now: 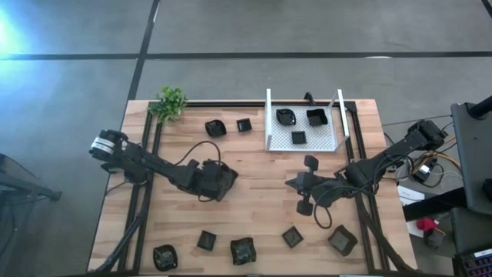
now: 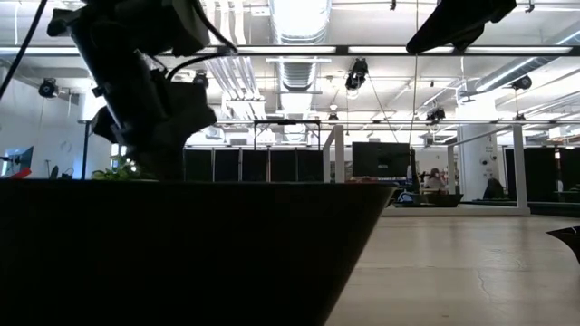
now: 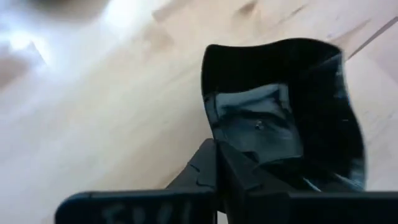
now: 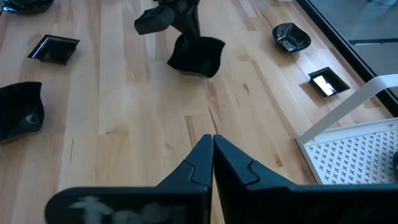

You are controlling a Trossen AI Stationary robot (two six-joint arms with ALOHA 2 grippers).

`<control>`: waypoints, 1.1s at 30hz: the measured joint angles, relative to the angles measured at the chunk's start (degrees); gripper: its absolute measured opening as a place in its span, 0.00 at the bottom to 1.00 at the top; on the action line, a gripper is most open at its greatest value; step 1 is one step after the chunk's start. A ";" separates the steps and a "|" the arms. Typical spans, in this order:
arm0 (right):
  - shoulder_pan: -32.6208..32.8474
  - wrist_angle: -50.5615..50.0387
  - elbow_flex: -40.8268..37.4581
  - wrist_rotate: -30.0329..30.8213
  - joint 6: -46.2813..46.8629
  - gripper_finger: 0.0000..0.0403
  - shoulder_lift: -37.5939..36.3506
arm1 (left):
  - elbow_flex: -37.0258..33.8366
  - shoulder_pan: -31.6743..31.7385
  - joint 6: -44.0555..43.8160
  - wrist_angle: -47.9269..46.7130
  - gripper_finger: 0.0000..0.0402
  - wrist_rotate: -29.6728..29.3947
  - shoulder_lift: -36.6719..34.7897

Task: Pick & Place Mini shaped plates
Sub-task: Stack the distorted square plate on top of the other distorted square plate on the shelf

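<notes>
**Counting mini shaped plates: three in the tray, one in hand, seven loose**

Item in hand: one black glossy plate point(image 3: 283, 118), irregular and wavy-rimmed, at mid-bench left of centre. The left tool point(image 1: 217, 181) is clenched on its near rim, as the left wrist view shows; the right wrist view shows the same plate point(image 4: 198, 56) under that tool, at or just above the wood, lift not confirmed.

Placed: three plates inside the white mesh tray point(image 1: 270, 123) at the far edge of the bench, two by the back wall, one point(image 1: 298, 137) nearer the front.

Outstanding, far side: a rounded plate point(image 1: 214, 128) and a small square one point(image 1: 244, 124), both left of the tray.

Outstanding, near edge: five plates in a loose row, from the leftmost point(image 1: 164, 256) to the rightmost point(image 1: 342, 240).

Idle: right tool point(image 1: 293, 183), clamped shut with nothing in it, at mid-bench below the tray.

Judgement: roughly a quarter stowed; the gripped plate looks to be fourth, with seven left to fetch.

Other: small green plant point(image 1: 169, 102) at the far left corner.
</notes>
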 joint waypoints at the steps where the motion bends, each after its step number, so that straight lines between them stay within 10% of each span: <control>1: -0.01 -0.01 0.00 0.00 0.00 0.02 0.00 | 0.46 -0.10 0.55 0.01 0.00 -0.88 -0.12; 16: -0.02 5.65 0.00 1.34 -8.40 0.02 0.00 | 13.29 -4.35 22.25 5.07 0.00 -22.85 -0.99; 33: -0.60 8.98 0.00 1.65 -16.13 0.06 0.00 | 13.13 -4.85 43.36 23.38 0.00 -24.56 -0.71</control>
